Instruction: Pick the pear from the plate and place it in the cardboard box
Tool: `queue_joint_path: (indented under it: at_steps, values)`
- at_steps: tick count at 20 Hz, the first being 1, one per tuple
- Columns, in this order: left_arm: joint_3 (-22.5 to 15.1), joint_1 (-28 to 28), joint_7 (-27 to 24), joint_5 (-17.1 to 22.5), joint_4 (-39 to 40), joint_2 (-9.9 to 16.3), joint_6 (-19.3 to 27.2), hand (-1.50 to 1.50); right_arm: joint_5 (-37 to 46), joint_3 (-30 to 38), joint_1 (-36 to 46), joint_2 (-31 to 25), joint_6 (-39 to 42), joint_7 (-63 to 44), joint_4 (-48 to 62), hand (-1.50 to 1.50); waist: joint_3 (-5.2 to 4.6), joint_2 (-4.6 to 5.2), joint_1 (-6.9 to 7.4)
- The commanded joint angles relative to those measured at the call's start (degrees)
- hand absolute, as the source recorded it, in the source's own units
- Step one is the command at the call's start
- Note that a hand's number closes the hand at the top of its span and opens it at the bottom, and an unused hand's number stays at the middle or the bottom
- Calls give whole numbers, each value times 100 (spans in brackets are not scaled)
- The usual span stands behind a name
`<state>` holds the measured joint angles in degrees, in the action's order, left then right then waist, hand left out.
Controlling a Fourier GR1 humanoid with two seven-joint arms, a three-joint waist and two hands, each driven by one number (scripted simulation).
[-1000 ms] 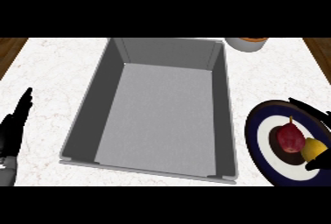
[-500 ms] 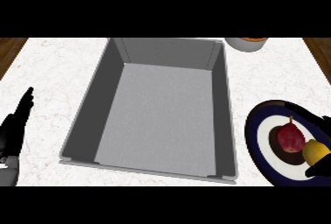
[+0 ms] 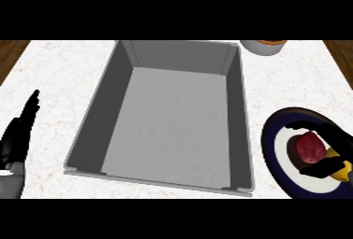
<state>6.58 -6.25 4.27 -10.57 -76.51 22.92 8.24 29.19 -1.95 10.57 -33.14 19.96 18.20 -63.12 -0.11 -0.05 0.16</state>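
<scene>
At lower right, the right hand [image 3: 329,148] curls around the reddish pear [image 3: 311,146] on the plate [image 3: 276,149], apparently ready to lift it toward the grey box [image 3: 169,116]; the left hand [image 3: 19,135] rests open at the left edge

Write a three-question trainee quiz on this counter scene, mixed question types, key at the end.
1. True or false: the reddish pear lies inside the large grey rectangular box.
2. Which robot hand is curled round the pear on the dark blue and white round plate: A) left, B) right?
3. Fill in: the left robot hand rests open at the view's ____ edge.

Key: 1 false, it is on the plate. 2 B. 3 left.
</scene>
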Motion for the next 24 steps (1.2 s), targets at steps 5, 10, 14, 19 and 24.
queue_joint_path:
  at_steps: [5,10,14,19,24]
  values:
    - [134,-302,127,10,149,31,-205,0,678,226,806,380,-1262,137,778,150,14,19,21]
    - [92,-71,128,18,-91,-7,-260,0,1250,-469,1097,167,-1128,902,453,150,19,33,159]
    - [-64,-147,-53,-93,-31,-146,-190,0,1767,-1114,1859,-102,-958,1956,610,150,24,93,361]
    - [75,-95,-133,-115,106,-128,-148,0,1841,-681,2839,128,-1611,2277,1318,150,16,45,134]
    - [155,-58,-263,-155,194,-119,-108,0,1257,-97,3330,196,-1545,2660,1201,150,12,20,65]
